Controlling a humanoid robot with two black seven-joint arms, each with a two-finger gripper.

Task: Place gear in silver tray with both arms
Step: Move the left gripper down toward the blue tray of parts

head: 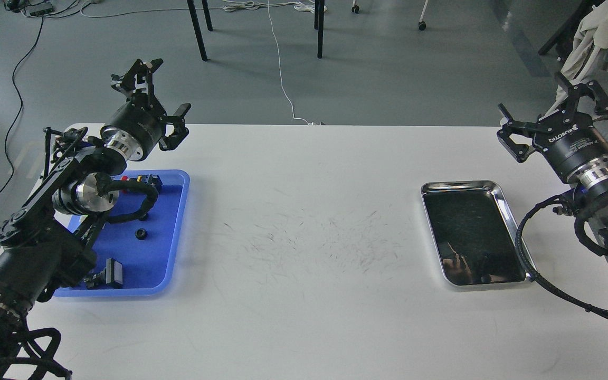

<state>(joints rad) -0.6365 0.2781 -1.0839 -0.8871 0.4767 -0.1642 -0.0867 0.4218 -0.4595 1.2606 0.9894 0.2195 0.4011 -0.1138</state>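
A small black round gear (141,233) lies in the blue plastic tray (148,266) at the left. The silver tray (462,184) sits at the right of the white table; a small dark round thing (486,278) shows near its front edge, and I cannot tell whether it is a part or a reflection. My left gripper (164,89) is raised above the far end of the blue tray, open and empty. My right gripper (547,105) hangs beyond and to the right of the silver tray, open and empty.
The blue tray also holds black connector-like parts (111,274) and a piece with red (124,179), partly hidden by my left arm. A black cable (525,253) loops over the silver tray's right rim. Chair legs and wires are on the floor beyond the table.
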